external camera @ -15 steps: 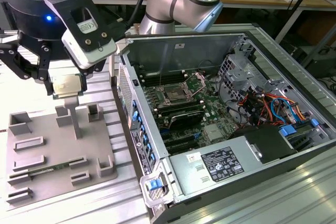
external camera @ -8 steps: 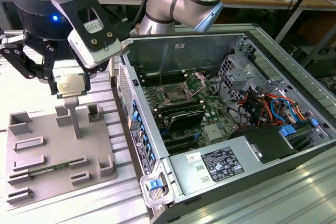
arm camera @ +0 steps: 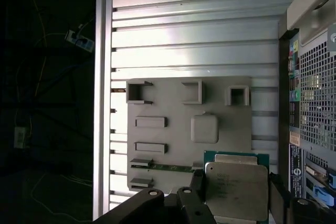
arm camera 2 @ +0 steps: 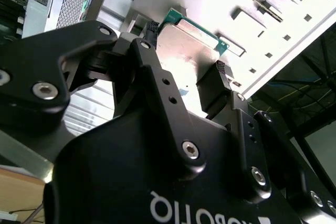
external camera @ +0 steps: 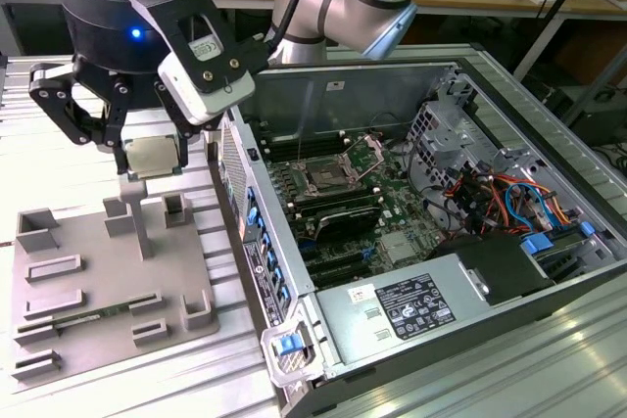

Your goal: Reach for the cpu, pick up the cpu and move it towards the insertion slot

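Observation:
The cpu, a flat square chip with a silvery top, hangs in the air above the grey tray, on the exterior view's left of the open computer case. My gripper is shut on it, one black finger on each of two opposite edges. Both wrist views show the held cpu between the fingers. The insertion slot, a square socket with a shiny metal frame, sits on the motherboard inside the case, to the exterior view's right of the gripper.
The tray has raised blocks, a shallow square recess and a thin green memory stick. The case wall stands between tray and motherboard. Cables and a power supply fill the case's right side.

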Available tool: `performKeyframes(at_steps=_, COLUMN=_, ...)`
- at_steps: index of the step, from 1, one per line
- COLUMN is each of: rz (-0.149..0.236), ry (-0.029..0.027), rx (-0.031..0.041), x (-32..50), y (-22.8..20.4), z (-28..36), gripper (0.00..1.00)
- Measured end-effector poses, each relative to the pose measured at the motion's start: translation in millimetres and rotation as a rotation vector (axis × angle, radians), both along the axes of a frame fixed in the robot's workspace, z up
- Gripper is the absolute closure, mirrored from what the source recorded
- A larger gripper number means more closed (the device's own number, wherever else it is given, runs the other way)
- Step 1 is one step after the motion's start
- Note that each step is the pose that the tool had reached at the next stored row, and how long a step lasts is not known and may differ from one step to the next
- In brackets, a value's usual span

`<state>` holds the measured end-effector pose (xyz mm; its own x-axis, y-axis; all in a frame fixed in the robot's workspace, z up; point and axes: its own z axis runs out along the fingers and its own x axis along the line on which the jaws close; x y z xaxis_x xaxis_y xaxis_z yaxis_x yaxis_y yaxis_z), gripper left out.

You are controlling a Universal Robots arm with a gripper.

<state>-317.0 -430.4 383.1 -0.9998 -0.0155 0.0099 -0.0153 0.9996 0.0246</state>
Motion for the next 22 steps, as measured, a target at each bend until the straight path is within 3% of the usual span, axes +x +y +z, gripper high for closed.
performKeyframes(at_steps=22, rz=0.0, ry=0.0, rx=0.0, x=14.6, y=0.0, z=-0.1, gripper=0.45)
